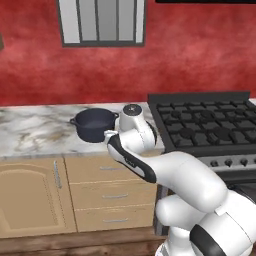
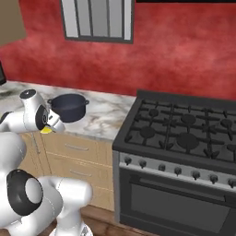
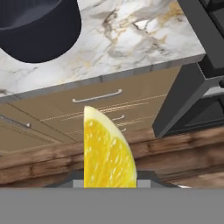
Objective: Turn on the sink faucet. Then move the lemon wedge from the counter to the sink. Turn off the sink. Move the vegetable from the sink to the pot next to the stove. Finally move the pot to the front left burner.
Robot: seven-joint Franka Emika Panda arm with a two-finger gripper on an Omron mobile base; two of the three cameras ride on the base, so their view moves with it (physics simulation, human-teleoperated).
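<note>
My gripper (image 3: 109, 180) is shut on the lemon wedge (image 3: 107, 153), a yellow slice standing upright between the jaws; it also shows as a yellow speck (image 2: 46, 130) under the white hand. The hand hovers just off the front edge of the marble counter (image 1: 35, 131), above the cabinet fronts. The dark grey pot (image 1: 95, 124) stands on the counter just beyond the hand, at the upper left of the hand view (image 3: 39, 26) and left of the stove (image 1: 205, 125) in both base views (image 2: 69, 107).
The black stove (image 2: 184, 126) with its grates and front knobs fills the right side, its corner close to the hand (image 3: 188, 87). Tan drawers with metal handles (image 3: 96, 96) sit below the counter edge, above a wooden floor strip. A red wall with a window lies behind.
</note>
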